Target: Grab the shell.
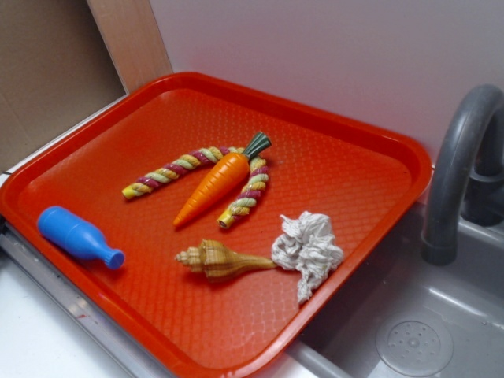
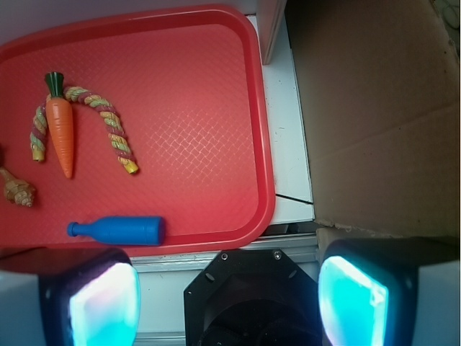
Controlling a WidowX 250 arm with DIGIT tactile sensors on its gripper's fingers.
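Red tray (image 1: pixel 354 150) holds one shell (image 1: pixel 220 260), one carrot (image 1: pixel 214 185).

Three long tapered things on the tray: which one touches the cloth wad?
The shell: its pointed tail meets the cloth wad. The carrot and blue bottle lie apart from it.

Red tray (image 1: pixel 370 142) w/ carrot (image 1: pixel 216 183) on twisted rope (image 1: pixel 169 173), blue bottle (image 1: pixel 77 235), cloth wad (image 1: pixel 309 246); grey faucet (image 1: pixel 457 165) beside.

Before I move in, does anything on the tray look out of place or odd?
Mostly tidy. The shell lies on its side with its tail tip meeting the cloth wad, so a grasp there could snag fabric. The tray overhangs the sink at one corner. The gripper stands open, off the tray.
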